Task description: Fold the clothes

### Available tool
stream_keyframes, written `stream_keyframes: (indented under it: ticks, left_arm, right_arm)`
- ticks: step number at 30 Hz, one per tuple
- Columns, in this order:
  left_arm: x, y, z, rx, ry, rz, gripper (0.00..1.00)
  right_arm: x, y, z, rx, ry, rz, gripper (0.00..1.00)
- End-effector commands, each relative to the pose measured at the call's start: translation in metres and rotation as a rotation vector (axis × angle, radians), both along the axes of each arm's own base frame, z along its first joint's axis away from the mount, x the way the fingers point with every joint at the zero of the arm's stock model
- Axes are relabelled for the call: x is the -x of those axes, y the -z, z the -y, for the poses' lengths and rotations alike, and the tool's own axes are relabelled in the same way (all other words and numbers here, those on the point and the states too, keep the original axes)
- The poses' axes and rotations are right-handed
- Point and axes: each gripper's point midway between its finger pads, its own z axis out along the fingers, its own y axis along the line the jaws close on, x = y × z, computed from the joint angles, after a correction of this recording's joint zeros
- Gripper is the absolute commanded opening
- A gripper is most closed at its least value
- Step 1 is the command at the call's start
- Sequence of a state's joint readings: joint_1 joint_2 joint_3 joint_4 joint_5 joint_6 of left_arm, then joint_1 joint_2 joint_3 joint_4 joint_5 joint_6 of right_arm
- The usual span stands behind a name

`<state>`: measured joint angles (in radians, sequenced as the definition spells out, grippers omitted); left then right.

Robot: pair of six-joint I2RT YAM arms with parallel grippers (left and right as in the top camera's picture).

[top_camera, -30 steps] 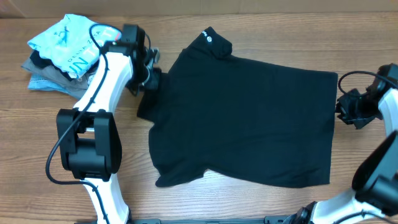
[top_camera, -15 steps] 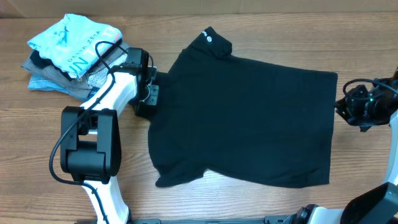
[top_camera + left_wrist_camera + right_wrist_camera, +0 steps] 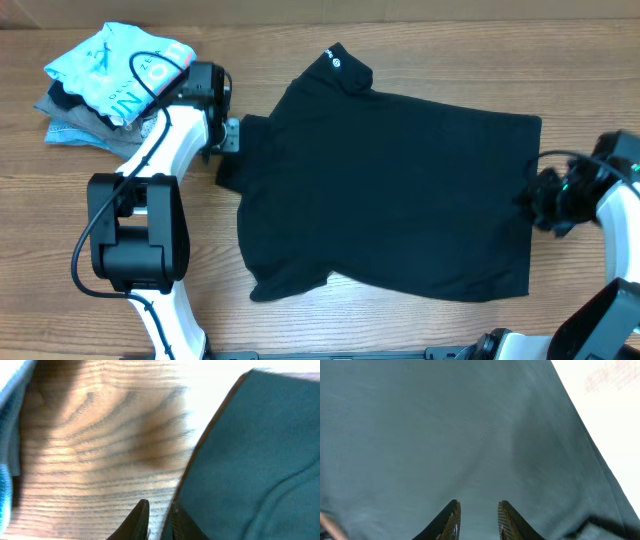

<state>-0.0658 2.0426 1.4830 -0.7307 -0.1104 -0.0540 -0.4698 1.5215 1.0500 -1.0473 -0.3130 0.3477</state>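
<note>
A wooden table (image 3: pixel 420 40) fills the overhead view, and we see the black T-shirt (image 3: pixel 400 190) spread flat across its middle. At the shirt's 9 o'clock edge, the left gripper (image 3: pixel 157 512) has its tips nearly together right beside the sleeve hem; we cannot tell whether cloth is pinched. At 3 o'clock, the right gripper (image 3: pixel 479 510) sits over the fabric, fingers spread. A pile of folded garments (image 3: pixel 110 85) lies at the table's 10 o'clock.
</note>
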Motion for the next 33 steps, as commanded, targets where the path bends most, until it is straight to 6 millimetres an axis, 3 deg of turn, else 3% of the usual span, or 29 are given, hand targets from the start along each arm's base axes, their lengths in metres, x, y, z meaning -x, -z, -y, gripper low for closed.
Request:
stream_keyframes:
  ticks: [1, 4, 6, 7, 11, 14, 18, 21, 26, 28, 33]
  left_arm:
    - [-0.015, -0.03, 0.014, 0.077, 0.018, 0.032, 0.19]
    - [-0.01, -0.055, 0.019, 0.093, 0.065, -0.001, 0.29]
    - [-0.006, -0.072, 0.018, 0.092, 0.066, -0.018, 0.3]
    - [-0.001, -0.092, 0.019, 0.092, 0.067, -0.032, 0.28]
    - [0.011, -0.127, 0.019, 0.096, 0.067, -0.047, 0.28]
    - [0.021, -0.138, 0.018, 0.095, 0.066, -0.056, 0.35]
    - [0.034, -0.13, 0.031, 0.174, 0.083, -0.118, 0.32]
    - [0.039, -0.117, 0.047, 0.258, 0.109, -0.148, 0.3]
    - [0.04, -0.088, 0.114, 0.468, 0.509, -0.08, 0.3]
    - [0.036, -0.07, 0.125, 0.44, 0.574, -0.046, 0.36]
    - [0.008, -0.028, 0.132, 0.305, 0.556, 0.059, 0.35]
  right_arm:
    - [0.029, 0.028, -0.002, 0.005, 0.056, -0.114, 0.29]
    - [0.046, 0.039, 0.0, -0.01, 0.091, -0.161, 0.29]
    - [0.052, 0.039, 0.006, -0.021, 0.121, -0.171, 0.29]
    - [0.057, 0.038, 0.01, -0.044, 0.137, -0.17, 0.29]
    - [0.063, 0.034, 0.008, -0.103, 0.114, -0.148, 0.33]
    - [0.055, 0.034, 0.01, -0.093, 0.099, -0.109, 0.34]
    - [0.033, 0.034, 0.007, -0.11, 0.09, -0.009, 0.24]
    - [0.026, 0.044, 0.007, -0.104, 0.126, 0.023, 0.22]
    - [-0.001, 0.033, -0.006, -0.185, 0.039, 0.202, 0.24]
    - [-0.008, 0.026, -0.009, -0.21, 0.023, 0.25, 0.26]
    - [-0.025, 0.001, -0.018, -0.255, -0.07, 0.388, 0.27]
